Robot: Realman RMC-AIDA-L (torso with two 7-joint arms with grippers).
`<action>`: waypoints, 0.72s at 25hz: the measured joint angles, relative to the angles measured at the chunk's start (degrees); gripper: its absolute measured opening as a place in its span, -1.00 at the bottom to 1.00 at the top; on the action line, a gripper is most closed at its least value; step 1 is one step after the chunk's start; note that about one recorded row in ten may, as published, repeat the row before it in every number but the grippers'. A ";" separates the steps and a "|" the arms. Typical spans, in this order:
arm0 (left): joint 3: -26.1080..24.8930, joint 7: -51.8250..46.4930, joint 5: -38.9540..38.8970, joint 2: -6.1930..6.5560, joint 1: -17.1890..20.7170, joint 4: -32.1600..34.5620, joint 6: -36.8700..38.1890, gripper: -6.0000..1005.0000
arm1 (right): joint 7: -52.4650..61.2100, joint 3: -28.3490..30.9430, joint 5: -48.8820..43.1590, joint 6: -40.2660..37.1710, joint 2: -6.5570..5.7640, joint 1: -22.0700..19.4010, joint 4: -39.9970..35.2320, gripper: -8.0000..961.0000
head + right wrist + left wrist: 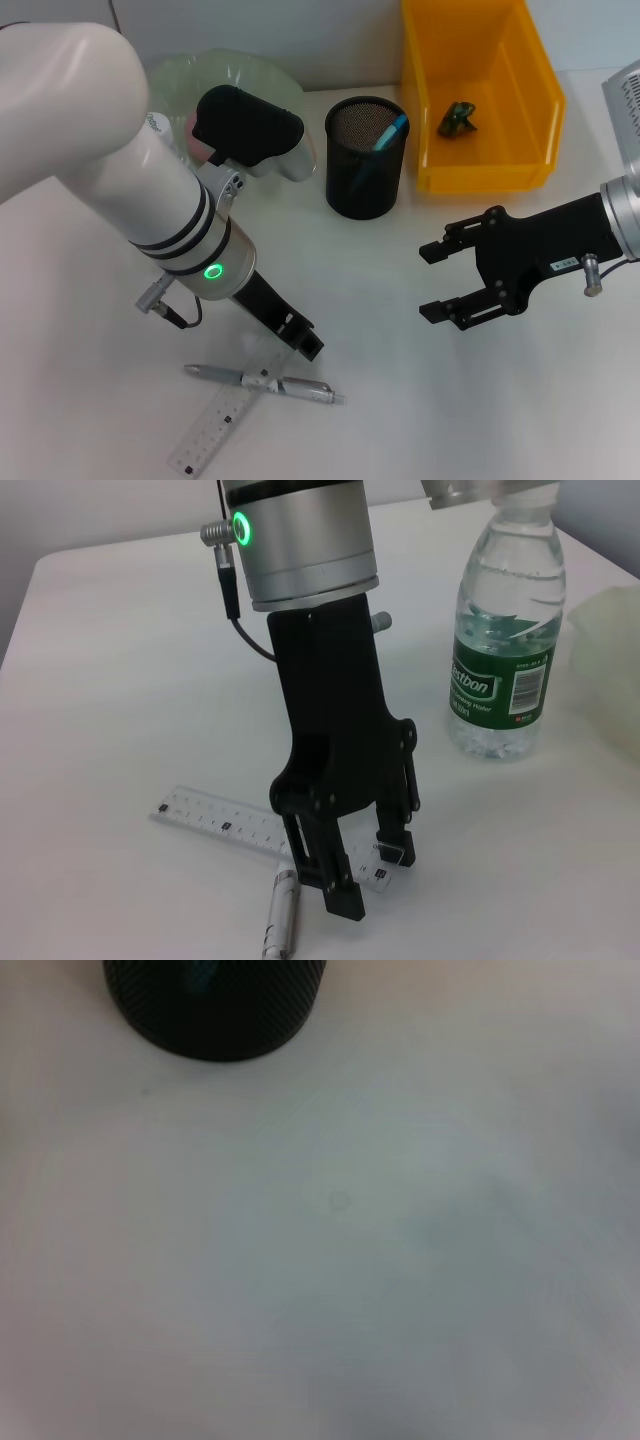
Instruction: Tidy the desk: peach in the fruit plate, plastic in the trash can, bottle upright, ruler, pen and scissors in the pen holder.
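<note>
My left gripper (306, 346) reaches down to the desk, open, its tips at the far end of the clear ruler (212, 428) where the silver pen (265, 382) crosses it. In the right wrist view that same left gripper (368, 875) straddles the end of the ruler. The water bottle (505, 650) stands upright behind it. My right gripper (432, 282) hovers open and empty at the right. The black mesh pen holder (366, 158) holds a blue-handled item. The peach (196, 142) peeks out by the green fruit plate (230, 75). I cannot make out the scissors.
The yellow bin (480, 95) at the back right holds a small green piece of plastic (459, 119). The left wrist view shows only the pen holder's base (215, 1010) and bare desk. My left arm hides much of the plate and the bottle in the head view.
</note>
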 joint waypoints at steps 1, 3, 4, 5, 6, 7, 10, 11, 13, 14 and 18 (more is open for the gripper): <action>0.00 0.00 0.02 0.00 0.05 0.16 0.00 0.02 | 0.00 0.00 0.00 0.00 0.00 -0.01 0.00 0.54; 0.00 0.00 0.03 0.00 0.08 0.24 0.00 0.01 | 0.00 0.00 0.00 0.00 0.00 0.00 0.00 0.54; 0.00 0.00 0.04 0.00 0.08 0.27 0.00 0.00 | 0.01 0.00 0.00 0.00 0.00 0.00 0.00 0.54; 0.00 0.00 0.06 0.00 0.08 0.28 0.00 0.00 | 0.00 0.00 0.00 0.00 0.00 0.00 0.00 0.54; 0.00 0.00 0.22 0.00 0.09 0.29 0.00 -0.01 | 0.00 0.00 0.00 0.00 0.00 0.00 0.00 0.54; 0.00 0.00 0.45 0.00 0.09 0.28 0.00 -0.01 | 0.01 0.00 0.00 0.00 0.00 0.00 0.00 0.54; 0.00 0.00 0.99 0.00 0.09 0.28 0.00 -0.03 | 0.03 0.00 0.00 0.00 0.00 0.00 0.00 0.54; 0.00 0.00 1.02 0.00 0.09 0.29 0.00 -0.04 | 0.05 0.00 0.00 -0.01 0.00 0.00 0.00 0.54; 0.00 0.00 1.19 0.00 0.09 0.34 0.00 -0.05 | 0.10 0.00 0.00 -0.01 0.00 0.00 0.00 0.54; 0.01 0.00 1.24 0.00 0.09 0.37 0.00 -0.06 | 0.14 0.00 0.00 0.00 0.00 0.00 0.00 0.54; 0.00 0.00 1.29 0.00 0.09 0.38 0.03 -0.16 | 0.18 0.00 0.00 -0.01 0.00 0.00 0.00 0.54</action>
